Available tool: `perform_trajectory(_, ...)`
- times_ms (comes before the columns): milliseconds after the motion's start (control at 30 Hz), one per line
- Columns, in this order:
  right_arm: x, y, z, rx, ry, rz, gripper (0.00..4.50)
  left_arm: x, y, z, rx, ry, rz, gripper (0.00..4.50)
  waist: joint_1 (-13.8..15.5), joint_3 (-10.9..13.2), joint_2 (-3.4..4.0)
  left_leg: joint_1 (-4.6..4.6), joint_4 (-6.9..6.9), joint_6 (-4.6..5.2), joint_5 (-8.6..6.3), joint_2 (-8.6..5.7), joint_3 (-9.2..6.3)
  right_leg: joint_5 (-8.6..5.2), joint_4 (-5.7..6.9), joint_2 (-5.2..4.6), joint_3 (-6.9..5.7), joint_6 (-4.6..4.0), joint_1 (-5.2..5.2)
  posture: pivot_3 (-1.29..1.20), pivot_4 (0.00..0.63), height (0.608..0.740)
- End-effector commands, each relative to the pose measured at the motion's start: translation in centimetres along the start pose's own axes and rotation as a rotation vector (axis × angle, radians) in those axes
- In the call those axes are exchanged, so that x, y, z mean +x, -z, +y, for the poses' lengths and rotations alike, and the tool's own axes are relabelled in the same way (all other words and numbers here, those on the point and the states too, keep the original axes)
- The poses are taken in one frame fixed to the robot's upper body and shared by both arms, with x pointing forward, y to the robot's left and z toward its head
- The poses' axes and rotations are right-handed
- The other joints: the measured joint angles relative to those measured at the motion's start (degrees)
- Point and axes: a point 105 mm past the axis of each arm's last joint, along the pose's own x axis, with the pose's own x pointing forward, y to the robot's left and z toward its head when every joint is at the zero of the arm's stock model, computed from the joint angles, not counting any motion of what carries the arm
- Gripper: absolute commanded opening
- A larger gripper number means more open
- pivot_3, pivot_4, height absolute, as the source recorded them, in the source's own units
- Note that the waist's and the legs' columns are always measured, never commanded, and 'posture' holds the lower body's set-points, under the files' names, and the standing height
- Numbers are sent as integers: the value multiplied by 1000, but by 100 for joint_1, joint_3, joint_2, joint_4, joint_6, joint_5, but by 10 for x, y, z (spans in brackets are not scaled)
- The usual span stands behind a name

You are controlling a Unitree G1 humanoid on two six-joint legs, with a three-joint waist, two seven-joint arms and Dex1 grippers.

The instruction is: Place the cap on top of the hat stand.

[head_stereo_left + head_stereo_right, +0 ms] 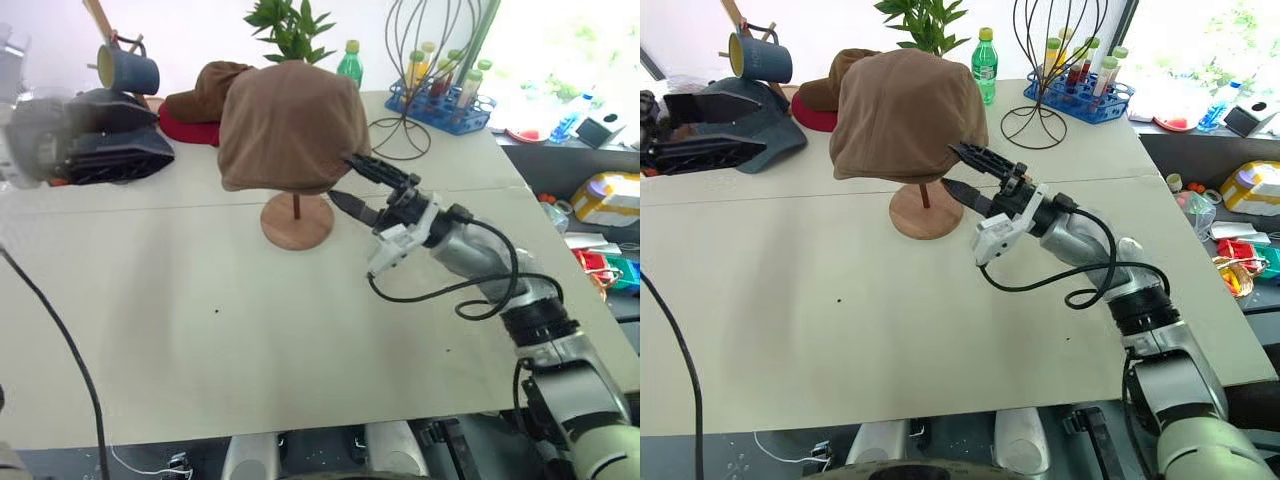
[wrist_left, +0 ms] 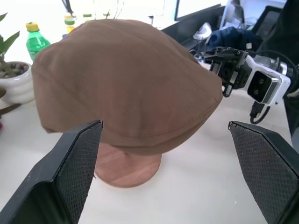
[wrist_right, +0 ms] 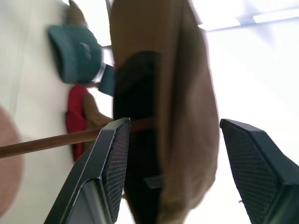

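The light-brown cap (image 1: 290, 120) sits over the top of the hat stand, covering its top disc; the thin pole (image 1: 296, 205) and round wooden base (image 1: 296, 222) show below it. At the cap's right edge my right gripper (image 1: 341, 177) is open, pointing up and left, its upper finger close to the brim. In the right wrist view the cap's rim (image 3: 187, 93) hangs between the spread fingers, seen from beneath. My left gripper (image 2: 164, 123) is open wide on the cap's left side, with the cap (image 2: 126, 79) ahead of its fingers and apart from them.
Behind the stand lie a darker-brown cap (image 1: 205, 90) on a red thing (image 1: 185, 128), a dark blue cap (image 1: 765, 135) and a blue mug (image 1: 128, 70). A wire frame (image 1: 420, 80), a green bottle (image 1: 350, 62) and a blue rack of bottles (image 1: 440, 105) stand at the back right.
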Motion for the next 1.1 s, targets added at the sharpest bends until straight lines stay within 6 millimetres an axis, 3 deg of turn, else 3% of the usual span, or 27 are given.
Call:
perform_trajectory(33,6,-7,-19,-17,68,28,3094,-1,-11,-1,46,6,-19,4500,7,0,-1,0,0,0,0,0,0,0,0,0,0,0,0,0,150,740)
perform_trajectory(200,15,-10,-15,0,83,74,3094,0,-13,1,46,16,-17,4500,28,-1,-2,-1,1,0,0,0,1,0,-1,0,0,0,0,0,150,740)
perform_trajectory(267,23,-21,-9,-16,73,36,3094,0,-13,1,47,15,-18,4500,26,-1,-2,-1,1,0,0,0,1,0,-1,0,1,-1,0,0,150,740)
perform_trajectory(367,26,-25,-8,-4,83,24,2319,-1,-14,1,50,13,-19,4500,16,-1,-2,-1,1,0,0,0,0,0,-1,1,1,-1,-1,0,150,740)
perform_trajectory(500,23,-22,-18,-23,104,-5,170,-2,-14,1,52,5,-21,4500,29,-1,-3,-2,1,0,0,0,0,0,-2,1,2,-1,-1,0,150,740)
perform_trajectory(533,22,-21,-21,-32,108,-18,73,-3,-14,2,52,0,-22,4500,28,-1,-3,-2,2,0,0,0,0,0,-1,0,2,-1,-1,0,150,740)
perform_trajectory(700,21,-12,-40,-95,125,-110,73,-7,-11,1,53,-17,-26,4500,-3,1,-5,-1,0,0,0,0,0,-1,-2,1,3,-1,-2,0,150,740)
perform_trajectory(900,17,-21,-44,-101,108,-335,73,-12,-10,0,57,-36,-31,4500,-15,2,-7,-2,-2,0,0,0,1,-1,-3,1,5,-1,-3,0,150,740)
perform_trajectory(1100,25,-3,-49,-25,171,-325,73,-13,-9,-2,63,-47,-30,4500,-19,3,-8,-1,-2,0,0,1,2,0,-2,2,6,-1,-4,0,150,740)
